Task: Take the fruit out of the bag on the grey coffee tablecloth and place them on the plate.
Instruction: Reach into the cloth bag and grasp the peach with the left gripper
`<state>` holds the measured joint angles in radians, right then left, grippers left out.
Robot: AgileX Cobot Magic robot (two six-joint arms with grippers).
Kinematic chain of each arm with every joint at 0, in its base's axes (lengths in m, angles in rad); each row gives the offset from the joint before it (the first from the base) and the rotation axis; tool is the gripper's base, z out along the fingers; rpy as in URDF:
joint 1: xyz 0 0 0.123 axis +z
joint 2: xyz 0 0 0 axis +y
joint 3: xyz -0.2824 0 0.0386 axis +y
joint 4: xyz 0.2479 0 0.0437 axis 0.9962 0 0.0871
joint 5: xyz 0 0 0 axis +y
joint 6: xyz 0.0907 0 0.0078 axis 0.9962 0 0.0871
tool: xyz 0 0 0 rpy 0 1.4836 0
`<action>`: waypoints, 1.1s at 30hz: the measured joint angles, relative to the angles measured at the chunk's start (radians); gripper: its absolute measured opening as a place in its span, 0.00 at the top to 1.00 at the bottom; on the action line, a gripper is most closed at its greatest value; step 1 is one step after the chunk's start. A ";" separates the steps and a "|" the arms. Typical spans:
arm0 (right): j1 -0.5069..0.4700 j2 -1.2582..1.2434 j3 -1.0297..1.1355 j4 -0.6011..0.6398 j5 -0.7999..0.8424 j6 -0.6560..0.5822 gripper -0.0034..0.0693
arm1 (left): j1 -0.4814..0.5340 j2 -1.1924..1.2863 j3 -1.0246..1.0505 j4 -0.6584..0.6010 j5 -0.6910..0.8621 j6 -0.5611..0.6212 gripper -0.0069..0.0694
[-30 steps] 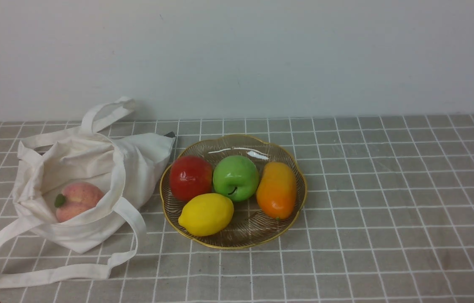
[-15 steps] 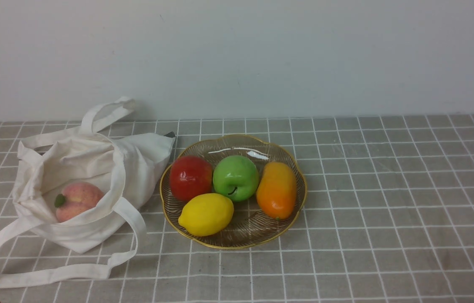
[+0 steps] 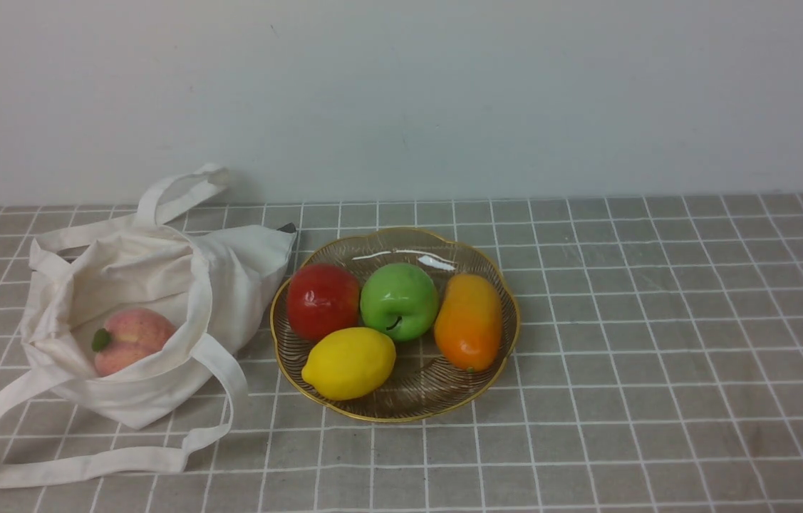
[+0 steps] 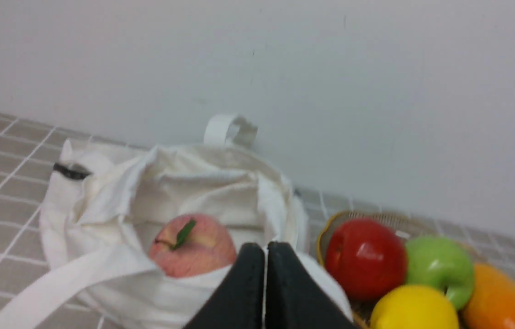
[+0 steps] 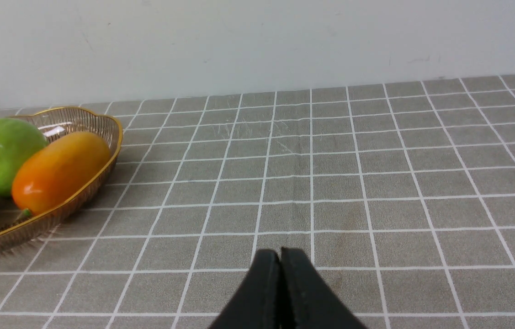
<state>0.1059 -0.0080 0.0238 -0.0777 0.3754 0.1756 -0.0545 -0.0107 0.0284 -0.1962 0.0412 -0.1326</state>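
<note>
Noted left gripper (image 4: 265,249) clenched, empty, near the bag (image 4: 202,178); recommend opening wide before entering its mouth for the peach (image 4: 198,249).

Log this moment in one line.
peach: in bag | plate: no peach | left end effector: shut | right end effector: shut

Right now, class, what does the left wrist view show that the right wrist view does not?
Only the left wrist view: the bag, the peach inside it, the red apple and the shut left gripper. Only the right wrist view: the shut right gripper. Both: the plate, green apple, mango, lemon, cloth and wall.
</note>
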 joint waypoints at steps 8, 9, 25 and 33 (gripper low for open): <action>0.000 0.000 0.000 0.000 0.000 0.000 0.97 | 0.000 0.000 -0.003 -0.015 -0.349 -0.007 0.92; 0.000 0.000 0.000 0.000 0.000 0.000 0.97 | 0.000 0.003 -0.032 -0.018 -0.374 -0.007 0.92; 0.000 0.000 0.000 0.000 0.000 0.000 0.97 | 0.000 0.791 -0.787 0.029 0.707 0.079 0.92; 0.000 0.000 0.000 0.000 0.000 0.000 0.97 | 0.066 1.140 -0.945 0.093 0.744 0.123 0.92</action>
<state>0.1059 -0.0080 0.0238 -0.0777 0.3754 0.1756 0.0120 1.1297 -0.9161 -0.1030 0.7854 -0.0101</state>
